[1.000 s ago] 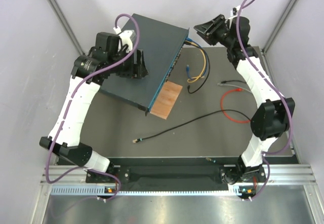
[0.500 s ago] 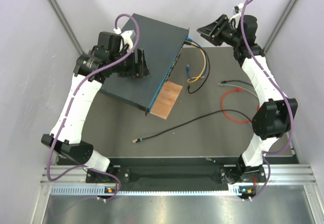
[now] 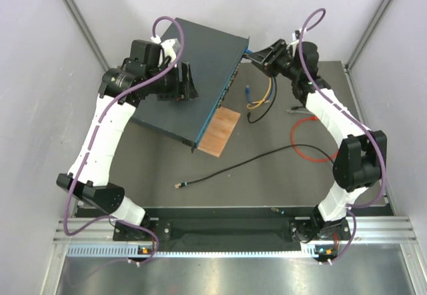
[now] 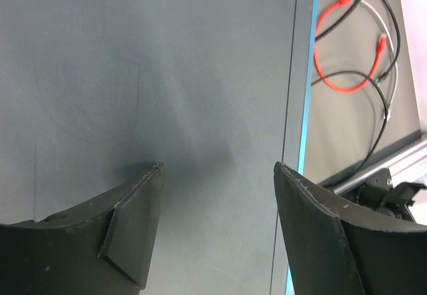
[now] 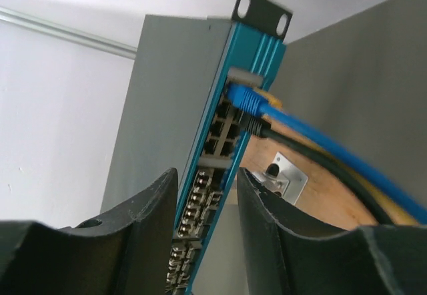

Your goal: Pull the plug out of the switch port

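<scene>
The switch [image 3: 207, 61] is a flat dark blue-grey box lying at the back left, its socket face turned right. A blue plug [image 5: 243, 98] and a black plug [image 5: 252, 125] sit in ports at its far end, with a yellow cable [image 3: 270, 85] beside them. My left gripper [image 3: 189, 87] is open with its tips close over the switch's top [image 4: 167, 75], near the teal edge. My right gripper [image 3: 259, 53] is open and empty at the switch's far right corner. In the right wrist view its fingers [image 5: 273, 201] frame the socket face [image 5: 213, 148], below the plugs.
A small brown board [image 3: 219, 130] lies against the switch's near right side. A red cable [image 3: 307, 138], a grey cable [image 3: 310, 110] and a long black cable [image 3: 247, 163] lie loose on the dark mat. Walls stand close on both sides.
My right gripper has moved left and down, from above the back right to the switch's plugged corner. The left gripper and the switch have stayed put.
</scene>
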Controlling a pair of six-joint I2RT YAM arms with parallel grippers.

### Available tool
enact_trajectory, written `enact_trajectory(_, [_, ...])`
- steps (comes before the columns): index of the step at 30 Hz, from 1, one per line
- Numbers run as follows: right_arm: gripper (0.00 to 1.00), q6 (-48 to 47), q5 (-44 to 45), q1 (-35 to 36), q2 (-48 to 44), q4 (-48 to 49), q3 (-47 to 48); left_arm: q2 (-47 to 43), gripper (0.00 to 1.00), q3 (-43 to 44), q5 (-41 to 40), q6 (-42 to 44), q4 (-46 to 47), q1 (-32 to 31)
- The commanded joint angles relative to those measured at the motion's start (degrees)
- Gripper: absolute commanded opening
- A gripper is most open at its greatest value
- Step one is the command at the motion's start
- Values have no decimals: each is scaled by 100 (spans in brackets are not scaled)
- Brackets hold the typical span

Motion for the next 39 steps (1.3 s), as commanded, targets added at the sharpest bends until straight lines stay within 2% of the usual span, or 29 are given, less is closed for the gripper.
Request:
enact_trajectory(1, [39, 242, 761, 346, -483, 846, -203, -338, 72, 89, 161, 88, -514, 9])
enact_trajectory(5, [38, 559, 1412, 619, -580, 1487, -678, -664, 75, 290, 65, 44, -470, 9])
enact_trajectory(9, [38, 446, 1922, 795, -580, 1850, -847, -498, 77, 870, 152, -27, -531, 1])
enact_trajectory(11, [38, 77, 1765, 655, -388, 1597, -505, -357, 76, 1336, 267, 149, -812, 9])
enact_trajectory(14, [39, -441, 1484, 488, -159, 789, 277, -452, 76, 1163, 328, 132, -674, 9])
enact_trajectory(16, [40, -880, 1124, 321, -18, 243, 796, -523, 76, 926, 311, 44, -594, 9])
enact_trajectory(20, [41, -1066, 281, -65, 316, 101, 1209, -612, 76, 828, 206, 18, -531, 9])
enact_trajectory(24, [41, -1215, -930, -469, 755, -224, 1728, -646, 76, 635, 214, -44, -410, 9])
enact_trajectory(28, [42, -1304, -1741, -637, 1168, -312, 2194, -647, 75, 450, 267, -141, -338, 1])
enact_trajectory(31, [43, -962, -2155, -760, 1494, -180, 2414, -603, 75, 450, 285, -158, -347, 1])
enact_trajectory(35, [44, -303, -2805, -831, 1951, 635, 2511, -532, 75, 450, 320, -185, -303, 9])
enact_trajectory(39, [44, 5, -3017, -840, 2136, 882, 2573, -506, 75, 362, 381, -211, -251, 9])
